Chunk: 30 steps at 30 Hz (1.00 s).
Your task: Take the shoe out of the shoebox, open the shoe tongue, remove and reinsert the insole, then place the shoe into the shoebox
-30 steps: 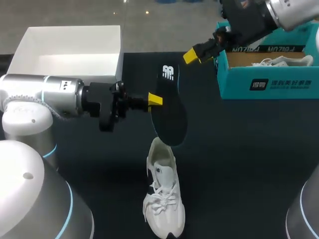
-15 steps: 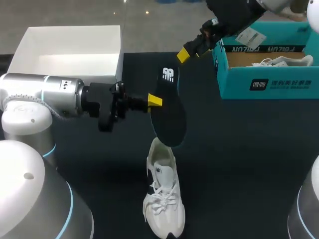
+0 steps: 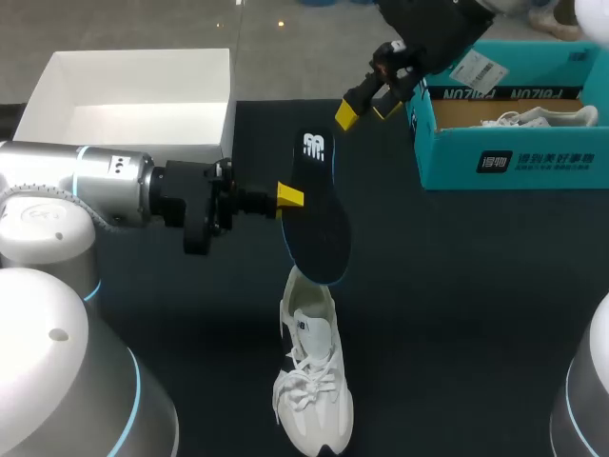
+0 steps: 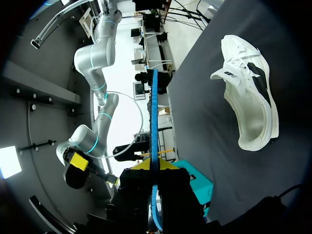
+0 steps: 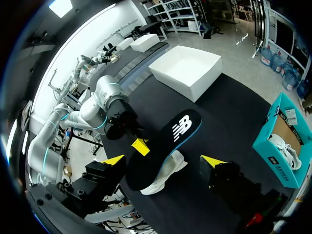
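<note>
Left claw (image 3: 292,197) was clamped on the black insole (image 3: 318,214). One yellow tip pressed its near face about mid-length, and the other finger sat behind it. In the left wrist view the insole ran edge-on straight out from between the fingers, as a thin blue-edged line. It was held off the dark table (image 3: 457,305), tilted, with the logo end higher and farther out than the claw and the plain end lower.

White shoe (image 3: 312,381) stood on its sole on the table, laces up. It sat below the left claw and closer to the robot's base, with its heel opening under the insole's lower end. Whether insole and shoe touched could not be told. From the left wrist the shoe lay off to one side of the claw, well apart from the fingers.

Right claw (image 3: 368,105) hung above the table with its fingers spread wide and nothing between them. In its own wrist view the insole and the shoe beneath it lay ahead of the claw. The left claw's yellow tip was visible against the insole.

Teal shoebox (image 3: 514,157) stood open just beside the right claw, on its outer side, with a second white shoe (image 3: 538,118) lying inside. White box (image 3: 133,95) sat open beyond the left arm (image 3: 105,186), well apart from the right claw.
</note>
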### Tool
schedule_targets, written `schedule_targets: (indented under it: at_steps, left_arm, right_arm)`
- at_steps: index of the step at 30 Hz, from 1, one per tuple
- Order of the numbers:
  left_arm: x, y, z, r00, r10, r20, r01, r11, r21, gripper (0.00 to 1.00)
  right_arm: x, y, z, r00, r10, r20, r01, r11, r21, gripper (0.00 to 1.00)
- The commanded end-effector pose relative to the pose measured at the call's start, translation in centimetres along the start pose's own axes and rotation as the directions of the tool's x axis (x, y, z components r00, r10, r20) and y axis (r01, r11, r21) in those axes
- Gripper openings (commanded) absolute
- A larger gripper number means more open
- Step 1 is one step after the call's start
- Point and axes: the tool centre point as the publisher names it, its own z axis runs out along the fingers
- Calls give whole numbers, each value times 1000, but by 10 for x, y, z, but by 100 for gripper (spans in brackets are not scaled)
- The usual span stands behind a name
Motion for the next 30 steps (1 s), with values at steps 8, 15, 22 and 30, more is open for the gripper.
schedule_targets:
  at_steps: [8,15,22,30]
  left_arm:
    - [5,2,7,999,-5,-38,5,1000,-3,0]
    - [4,8,8,999,-18,-42,17,1000,-4,0]
    - [10,10,7,996,-60,-60,60,998,12,0]
    - [19,10,1,991,-106,-76,108,994,14,0]
  right_arm:
    - [26,-2,6,996,-15,90,4,992,123,100]
    - [35,-10,8,982,-43,185,15,989,149,100]
    - [39,-12,9,968,-60,243,18,985,170,100]
    - [45,-10,6,962,-94,255,52,985,166,100]
